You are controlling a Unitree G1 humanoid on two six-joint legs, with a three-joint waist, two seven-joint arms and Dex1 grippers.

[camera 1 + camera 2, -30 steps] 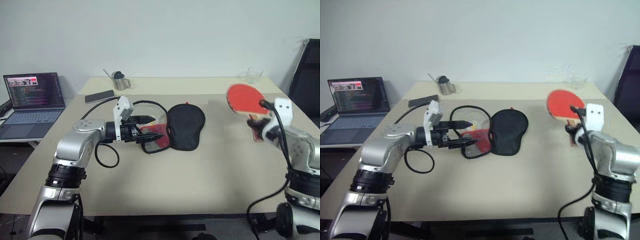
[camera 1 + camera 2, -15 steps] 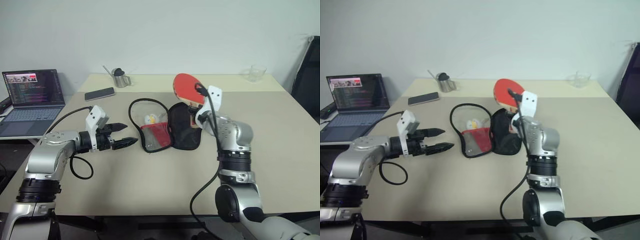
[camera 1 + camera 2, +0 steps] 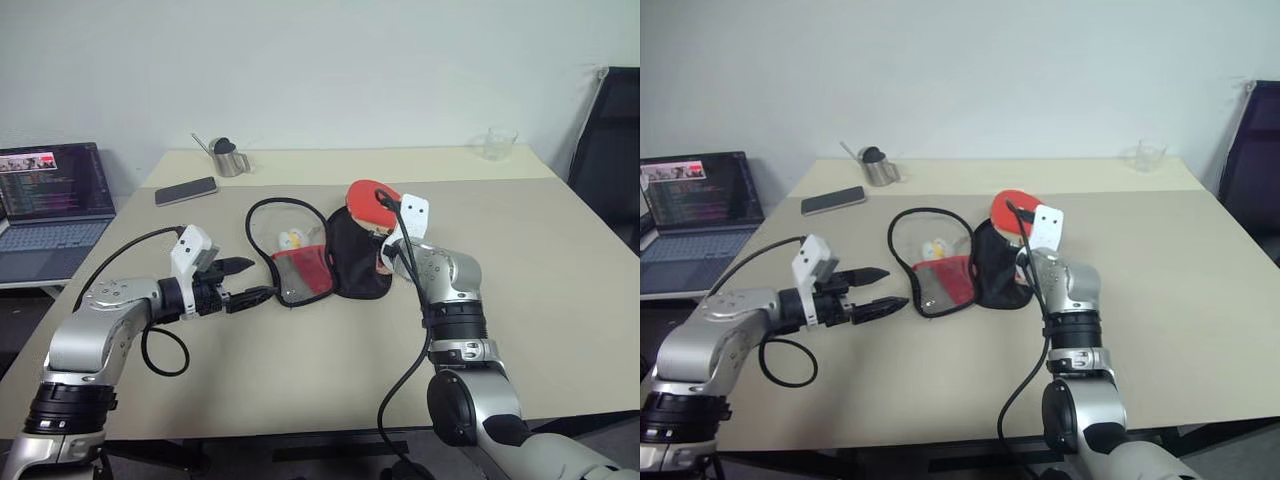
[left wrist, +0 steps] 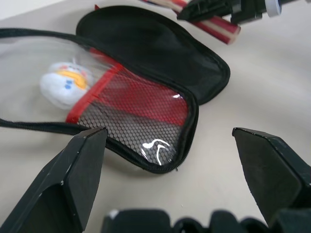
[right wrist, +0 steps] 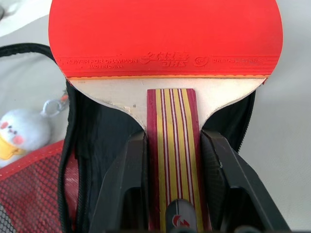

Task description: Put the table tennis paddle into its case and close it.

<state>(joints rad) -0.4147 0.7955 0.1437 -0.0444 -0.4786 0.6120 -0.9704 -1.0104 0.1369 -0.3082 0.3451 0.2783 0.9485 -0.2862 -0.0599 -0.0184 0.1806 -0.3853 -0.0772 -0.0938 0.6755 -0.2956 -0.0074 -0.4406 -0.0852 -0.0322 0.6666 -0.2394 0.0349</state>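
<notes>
The right gripper (image 5: 171, 160) is clamped on the striped handle of the table tennis paddle (image 5: 165, 36), one black finger on each side of the wood. From that grip the paddle's long axis runs forward and away from the wrist, red face leading, and its round blade hangs over the far end of the case (image 3: 325, 255), above the black half. In the head views the red rubber shows just past the black flap's far edge.

The case lies open on the table (image 3: 540, 250) like a book: black half on the right, under the paddle; the clear-and-mesh half on the left, with a small white plush charm (image 4: 65, 87) resting on it.

The left gripper (image 3: 245, 282) has its fingers spread wide, holding nothing, pointing right at the near-left rim of the case, just short of it.

The right arm is therefore the one placed for insertion; the blade likely needs lowering flat onto the black half, handle toward the narrow near end.
</notes>
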